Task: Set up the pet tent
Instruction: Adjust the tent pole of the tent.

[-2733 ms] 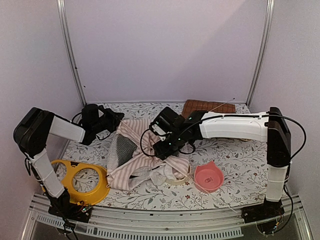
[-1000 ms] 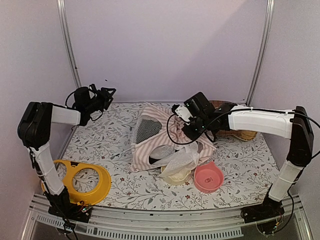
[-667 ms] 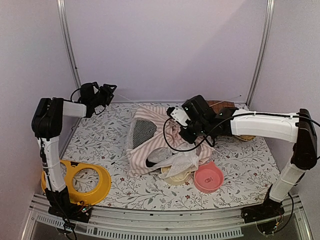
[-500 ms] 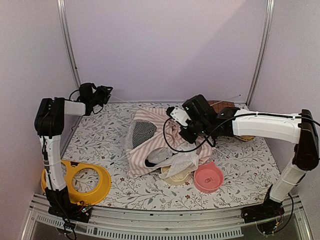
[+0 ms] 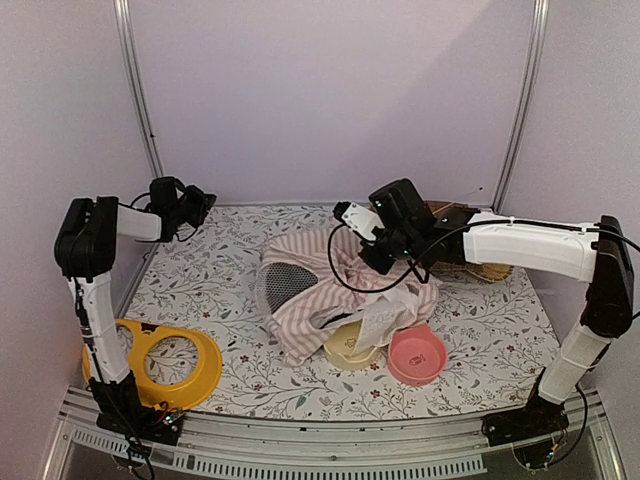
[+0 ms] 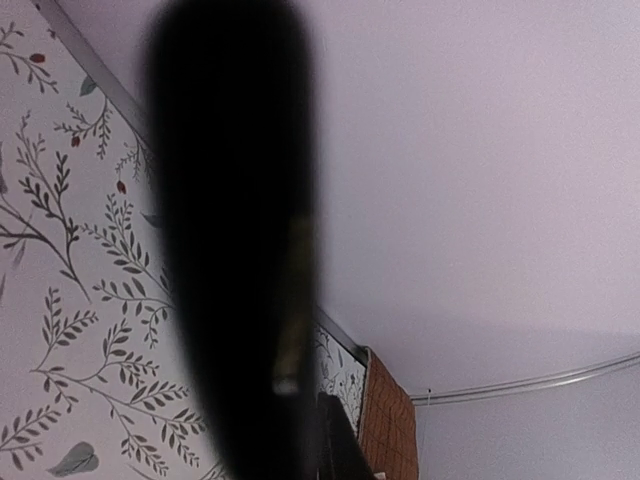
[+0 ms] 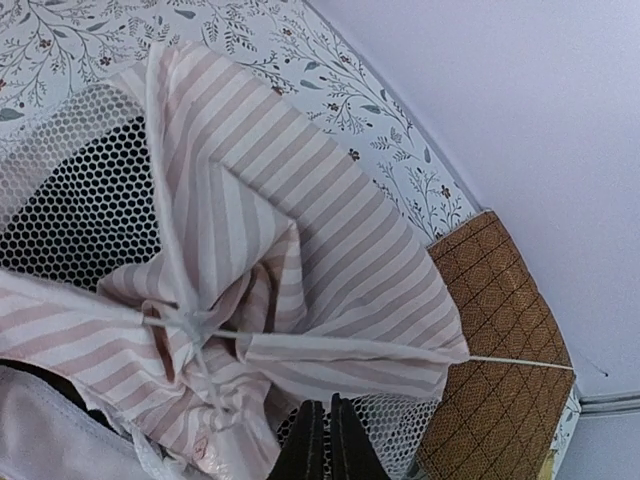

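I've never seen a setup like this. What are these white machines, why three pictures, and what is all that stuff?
These are two robot arms bolted at the near edge of a flower-patterned table. The wide picture comes from a fixed camera above and behind them; the other two come from a camera on each wrist, showing that gripper's dark fingers up close. On the table lie a crumpled pink-and-white striped pet tent with mesh panels, a cream bowl, a pink bowl, a yellow tray with round holes and a brown woven basket. The right gripper is shut and seems to pinch the tent's fabric. The left gripper is shut too, near the back left corner; it holds nothing.
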Controlling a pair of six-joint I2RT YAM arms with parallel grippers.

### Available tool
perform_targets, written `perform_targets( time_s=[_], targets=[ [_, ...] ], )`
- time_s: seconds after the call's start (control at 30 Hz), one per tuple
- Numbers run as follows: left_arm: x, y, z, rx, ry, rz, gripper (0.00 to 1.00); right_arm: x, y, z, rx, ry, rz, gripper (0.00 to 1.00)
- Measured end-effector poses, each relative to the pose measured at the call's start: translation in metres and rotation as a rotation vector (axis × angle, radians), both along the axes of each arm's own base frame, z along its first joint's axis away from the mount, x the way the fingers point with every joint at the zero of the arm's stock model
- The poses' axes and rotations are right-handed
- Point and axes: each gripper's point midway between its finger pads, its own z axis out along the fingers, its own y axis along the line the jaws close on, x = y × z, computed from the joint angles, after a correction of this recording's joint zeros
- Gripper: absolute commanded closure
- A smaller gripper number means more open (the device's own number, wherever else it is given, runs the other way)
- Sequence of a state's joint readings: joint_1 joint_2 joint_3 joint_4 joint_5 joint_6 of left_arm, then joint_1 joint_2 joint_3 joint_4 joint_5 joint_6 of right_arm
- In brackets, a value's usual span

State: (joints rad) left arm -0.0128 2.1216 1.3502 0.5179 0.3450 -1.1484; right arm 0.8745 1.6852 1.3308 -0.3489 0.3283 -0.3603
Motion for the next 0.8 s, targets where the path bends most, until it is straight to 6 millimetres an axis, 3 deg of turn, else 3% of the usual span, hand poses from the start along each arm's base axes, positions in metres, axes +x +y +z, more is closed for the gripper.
perform_targets(
  time_s=[0.17, 0.37, 0.6, 0.8],
  targets=[
    [-0.029, -0.02, -0.014, -0.014, 0.023, -0.044, 1.0, 0.008, 0.007, 0.011, 0.044, -0.014, 0.005, 0.86],
    [-0.058, -0.051, -0.026, -0.058, 0.054, -0.074, 1.0, -0.001, 0.017, 0.011, 0.101, 0.053, 0.029, 0.66],
    [-0.088, -0.098, 0.0, -0.106, 0.013, -0.118, 1.0, -0.012, 0.056, 0.032, 0.232, 0.139, 0.058, 0.52],
    [-0.119, -0.146, 0.008, -0.132, 0.002, -0.182, 1.0, -0.026, 0.087, 0.021, 0.285, 0.242, 0.086, 0.45]
  ],
)
